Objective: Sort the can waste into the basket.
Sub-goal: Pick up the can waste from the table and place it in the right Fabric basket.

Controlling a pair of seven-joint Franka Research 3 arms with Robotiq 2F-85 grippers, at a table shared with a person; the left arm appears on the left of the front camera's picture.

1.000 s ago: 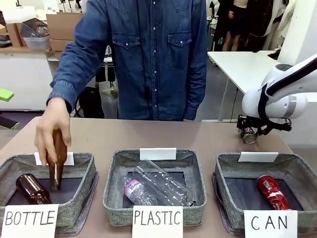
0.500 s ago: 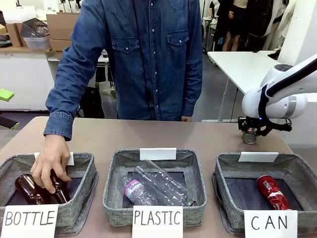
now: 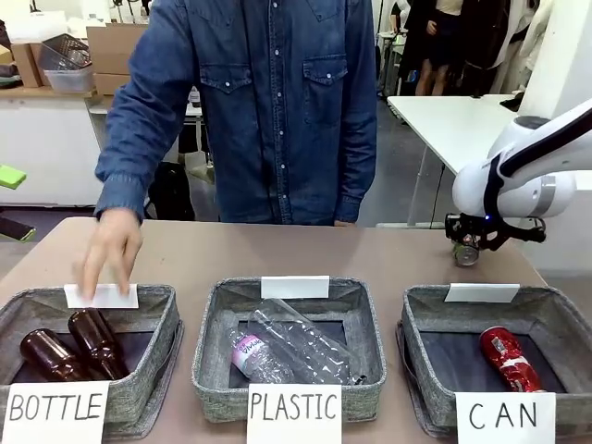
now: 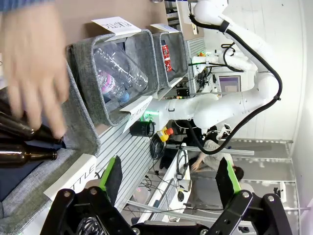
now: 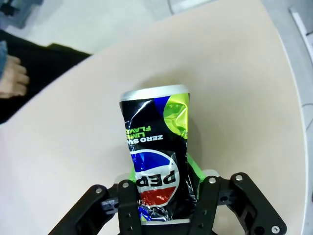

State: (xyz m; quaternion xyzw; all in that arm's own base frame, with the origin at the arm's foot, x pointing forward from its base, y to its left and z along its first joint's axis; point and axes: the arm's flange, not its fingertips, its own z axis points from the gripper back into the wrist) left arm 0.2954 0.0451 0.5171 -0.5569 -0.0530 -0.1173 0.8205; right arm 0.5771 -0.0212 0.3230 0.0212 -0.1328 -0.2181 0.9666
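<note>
Still on the table, right claw (image 5: 164, 196) clamps the dark can (image 5: 156, 152), silver end away.

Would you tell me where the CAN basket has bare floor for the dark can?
The CAN basket has bare dark floor left of the red can, which lies right of centre. The right gripper holds the dark can beyond the basket's far rim. The PLASTIC basket is crowded with bottles.
</note>
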